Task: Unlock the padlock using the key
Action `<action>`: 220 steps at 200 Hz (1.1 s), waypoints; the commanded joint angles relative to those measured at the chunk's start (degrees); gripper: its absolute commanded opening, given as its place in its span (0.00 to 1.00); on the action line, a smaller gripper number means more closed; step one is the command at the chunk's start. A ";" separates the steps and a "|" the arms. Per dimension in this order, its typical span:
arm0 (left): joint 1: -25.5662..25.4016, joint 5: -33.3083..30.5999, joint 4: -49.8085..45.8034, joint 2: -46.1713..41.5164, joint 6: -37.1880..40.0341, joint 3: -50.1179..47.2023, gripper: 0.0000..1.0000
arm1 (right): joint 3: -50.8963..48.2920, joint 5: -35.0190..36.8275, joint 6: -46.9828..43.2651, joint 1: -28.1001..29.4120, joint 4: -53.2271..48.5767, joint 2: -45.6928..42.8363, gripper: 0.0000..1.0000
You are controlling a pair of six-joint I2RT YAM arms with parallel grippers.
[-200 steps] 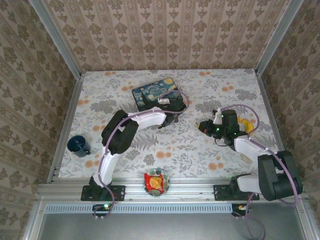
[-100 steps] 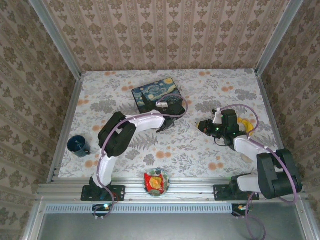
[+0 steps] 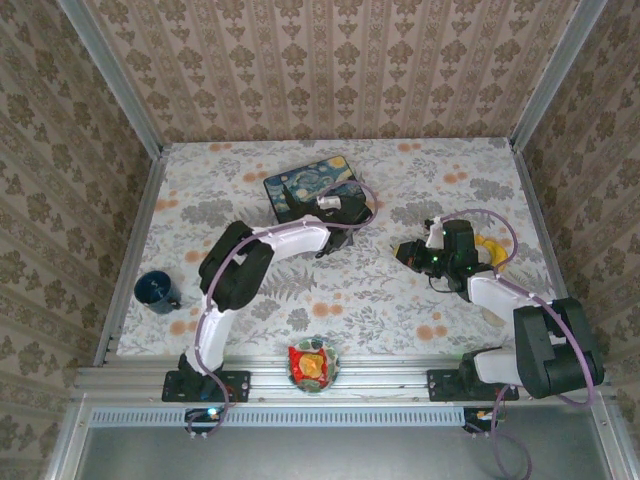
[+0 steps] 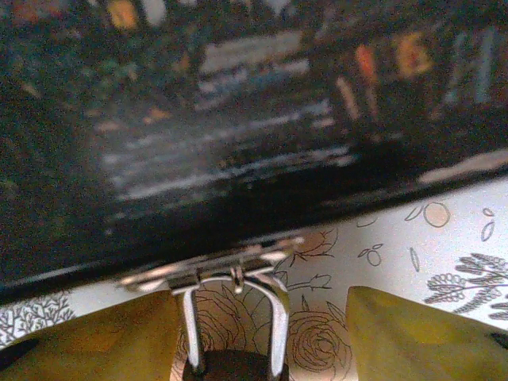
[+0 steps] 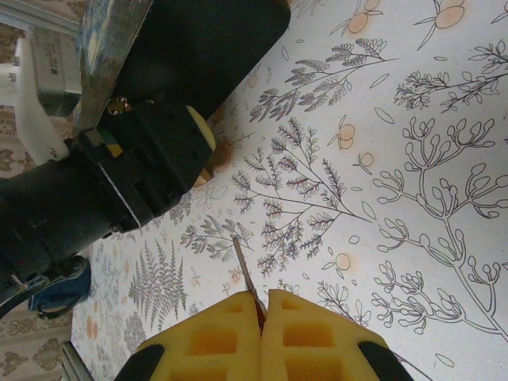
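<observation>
Silver-shackled padlock (image 4: 232,367) sits inside the spread-open left gripper (image 4: 262,308); right gripper (image 5: 262,302) clamps the key (image 5: 243,266).

Left arm (image 3: 290,237) and right arm (image 3: 495,292): white link shells between black joint housings; a lilac cable (image 3: 480,212) loops beside each wrist; black base brackets (image 3: 205,385) at the lower edge of the frame. Left gripper (image 4: 262,337): smooth ochre-yellow finger pads (image 4: 95,341) in the lower corners. Right gripper (image 5: 262,317): bright yellow moulded fingers (image 5: 206,341) with shallow rectangular recesses; black mounts at the bottom edge.
</observation>
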 commanded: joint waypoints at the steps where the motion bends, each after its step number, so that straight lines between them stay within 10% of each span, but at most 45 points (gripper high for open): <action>1: 0.45 0.53 -0.81 1.18 0.47 1.01 0.57 | -0.39 -0.16 0.06 -0.26 -0.41 -0.49 0.00; 145: 0.72 1.85 0.24 0.55 -0.51 -1.80 0.23 | -1.00 -0.27 0.59 -0.26 0.95 0.71 0.00; 220: 0.11 13.76 4.47 -3.09 1.64 -3.75 0.07 | -4.87 1.71 -1.72 1.35 3.83 -1.42 0.00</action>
